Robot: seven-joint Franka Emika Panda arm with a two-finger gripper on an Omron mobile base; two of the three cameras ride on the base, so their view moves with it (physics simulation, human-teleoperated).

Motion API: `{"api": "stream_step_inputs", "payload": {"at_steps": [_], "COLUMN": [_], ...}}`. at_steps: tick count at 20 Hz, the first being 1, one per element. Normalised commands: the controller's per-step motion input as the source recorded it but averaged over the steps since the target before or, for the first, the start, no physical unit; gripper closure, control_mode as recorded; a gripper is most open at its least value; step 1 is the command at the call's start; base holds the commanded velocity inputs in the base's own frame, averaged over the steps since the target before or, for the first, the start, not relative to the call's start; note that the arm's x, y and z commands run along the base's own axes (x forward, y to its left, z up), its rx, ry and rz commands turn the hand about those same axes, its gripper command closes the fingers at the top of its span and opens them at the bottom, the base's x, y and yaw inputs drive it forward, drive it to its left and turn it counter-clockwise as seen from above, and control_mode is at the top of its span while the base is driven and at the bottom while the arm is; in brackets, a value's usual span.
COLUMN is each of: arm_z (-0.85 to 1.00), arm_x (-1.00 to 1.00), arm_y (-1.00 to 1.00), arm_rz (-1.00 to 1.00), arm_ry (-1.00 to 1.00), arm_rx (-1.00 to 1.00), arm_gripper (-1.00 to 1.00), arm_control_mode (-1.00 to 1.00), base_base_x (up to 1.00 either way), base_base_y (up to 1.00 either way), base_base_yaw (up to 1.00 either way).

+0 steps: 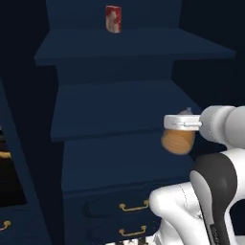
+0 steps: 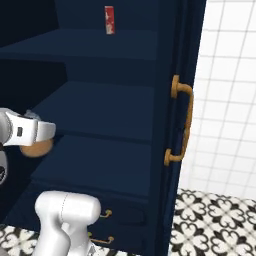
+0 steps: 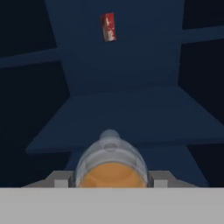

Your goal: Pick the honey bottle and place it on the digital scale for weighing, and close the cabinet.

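My gripper (image 1: 179, 123) is shut on the honey bottle (image 1: 178, 139), an amber rounded bottle with a grey-white cap pointing up. It hangs in the air just in front of the cabinet's middle shelf (image 1: 110, 115). In the right base view the honey bottle (image 2: 36, 148) peeks out below the gripper (image 2: 35, 131). The hand view has the honey bottle (image 3: 111, 164) between my fingertips (image 3: 61, 178), cap toward the shelves. The navy cabinet stands open, its right door (image 2: 175, 60) swung out with a long brass handle (image 2: 182, 120). The digital scale is out of view.
A red-and-white box (image 1: 113, 19) stands on an upper shelf, also seen as the box (image 2: 109, 20) and the box (image 3: 109, 26). Brass-handled drawers (image 1: 134, 206) sit below the shelves. A white tiled wall (image 2: 230, 100) and patterned floor (image 2: 215, 220) lie right of the door.
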Motion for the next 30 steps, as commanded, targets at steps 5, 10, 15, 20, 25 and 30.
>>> {"api": "stream_step_inputs", "payload": {"at_steps": [5,10,15,20,25,30], "arm_z": [0.0,0.0,0.0,0.0,0.0,0.0], "arm_x": [0.0,0.0,0.0,0.0,0.0,0.0], "arm_y": [0.0,0.0,0.0,0.0,0.0,0.0], "arm_rz": [0.0,0.0,0.0,0.0,0.0,0.0], "arm_ry": [0.0,0.0,0.0,0.0,0.0,0.0], "arm_rx": [0.0,0.0,0.0,0.0,0.0,0.0], "arm_gripper": [1.0,1.0,1.0,1.0,1.0,1.0], "arm_control_mode": [1.0,1.0,1.0,1.0,1.0,1.0], "base_base_x": [-0.8,-0.36,0.0,0.0,0.0,0.0], "base_base_y": [0.24,0.05,0.19,0.21,0.43,0.29], "base_base_yaw": [0.42,0.81,0.99,1.0,0.96,0.99]}}
